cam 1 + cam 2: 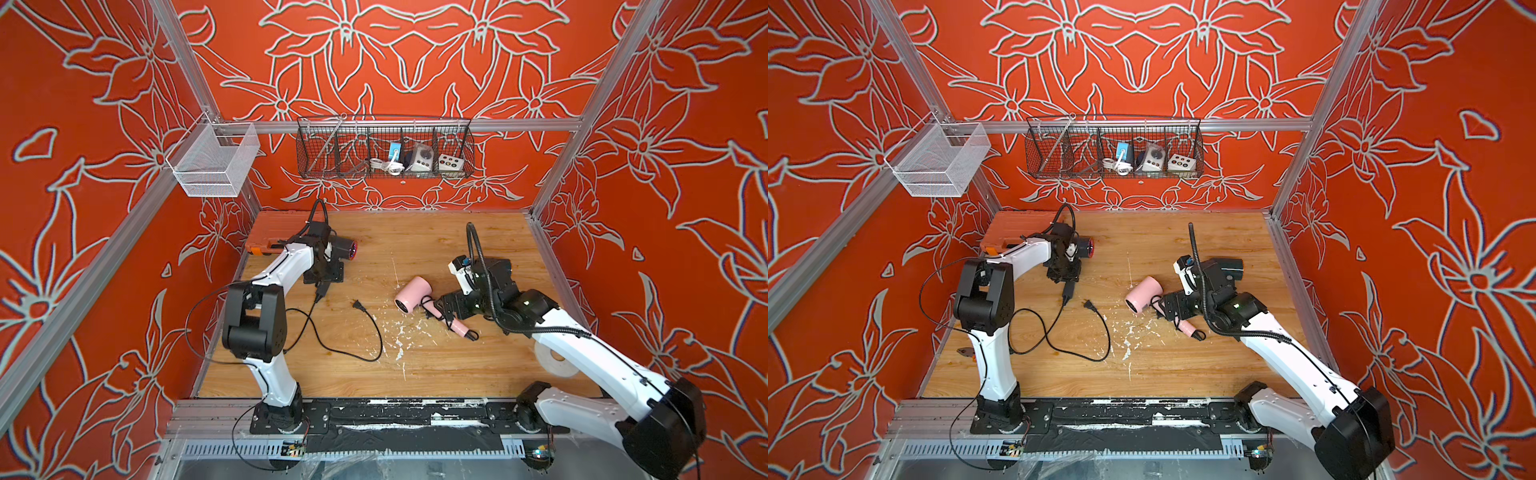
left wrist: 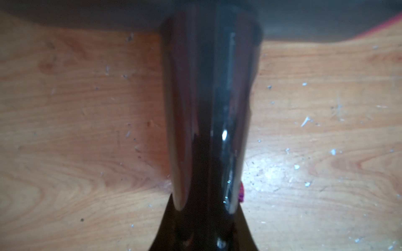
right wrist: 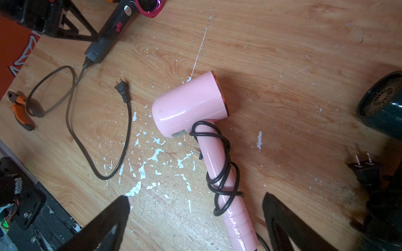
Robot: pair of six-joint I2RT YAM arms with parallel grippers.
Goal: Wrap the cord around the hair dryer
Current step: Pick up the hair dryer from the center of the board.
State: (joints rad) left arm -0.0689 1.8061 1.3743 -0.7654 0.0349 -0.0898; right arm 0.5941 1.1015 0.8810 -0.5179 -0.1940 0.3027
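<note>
While the left gripper (image 1: 324, 274) sits over the handle of the black hair dryer (image 1: 345, 249), its cord (image 1: 380, 345) lies loose on the table (image 1: 457, 241).
The handle points to the front, and the cord comes out of its end, makes a big loop and stops at the plug (image 1: 357, 306) between the two arms. Whether the left gripper is pinching the handle, I cannot tell. The right gripper (image 3: 195, 197) is spread wide by the pink hair dryer (image 3: 191, 102), which is wrapped already; the plug lies to its left, so the right arm would reach that way.
</note>
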